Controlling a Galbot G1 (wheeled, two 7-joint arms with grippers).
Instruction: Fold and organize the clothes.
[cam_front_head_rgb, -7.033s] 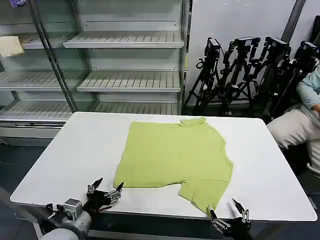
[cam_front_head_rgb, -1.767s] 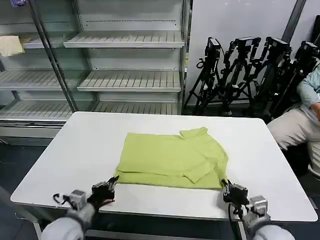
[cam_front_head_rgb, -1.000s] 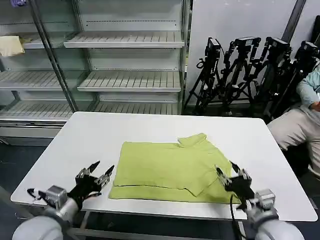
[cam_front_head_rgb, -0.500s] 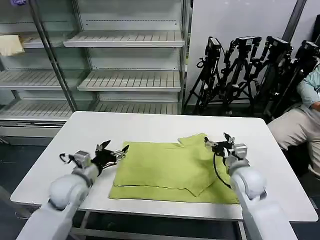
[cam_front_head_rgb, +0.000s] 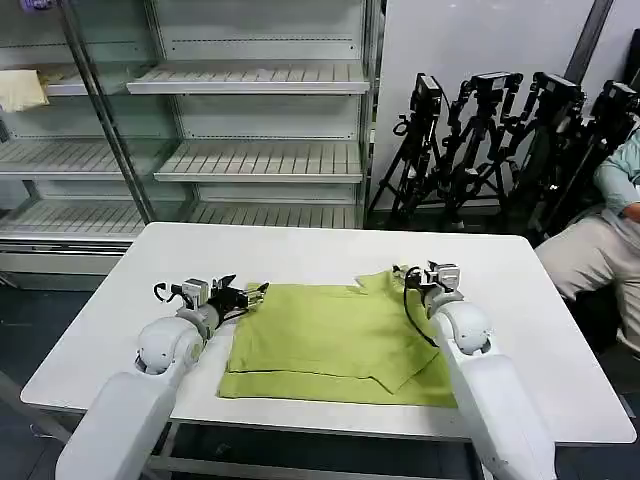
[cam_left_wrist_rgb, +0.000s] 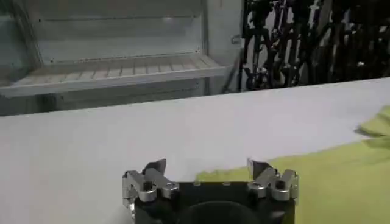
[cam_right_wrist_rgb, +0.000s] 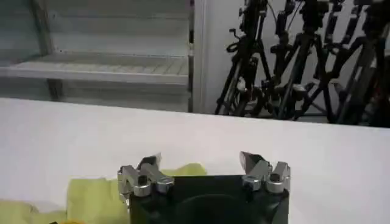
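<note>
The clothes are one lime yellow-green T-shirt (cam_front_head_rgb: 330, 340) lying folded on the white table (cam_front_head_rgb: 130, 300), its near half doubled over and a sleeve poking out at the far right. My left gripper (cam_front_head_rgb: 246, 293) hovers open at the shirt's far left corner; the left wrist view has its fingers spread (cam_left_wrist_rgb: 207, 165) with the shirt's edge (cam_left_wrist_rgb: 341, 176) just beyond. My right gripper (cam_front_head_rgb: 408, 274) is open at the far right sleeve; in the right wrist view its fingers (cam_right_wrist_rgb: 200, 159) straddle a bit of the sleeve with more shirt (cam_right_wrist_rgb: 91, 195) beside them. Neither holds fabric.
Empty metal shelving (cam_front_head_rgb: 250, 160) stands behind the table, with a pale cream cloth (cam_front_head_rgb: 20, 90) on its upper left shelf. Black tripods (cam_front_head_rgb: 500, 140) are stacked at the back right. Bare tabletop surrounds the shirt on all sides.
The shirt's near part has been folded over onto itself. Both grippers let go, opened and travelled from the table's near edge to the shirt's far corners.
</note>
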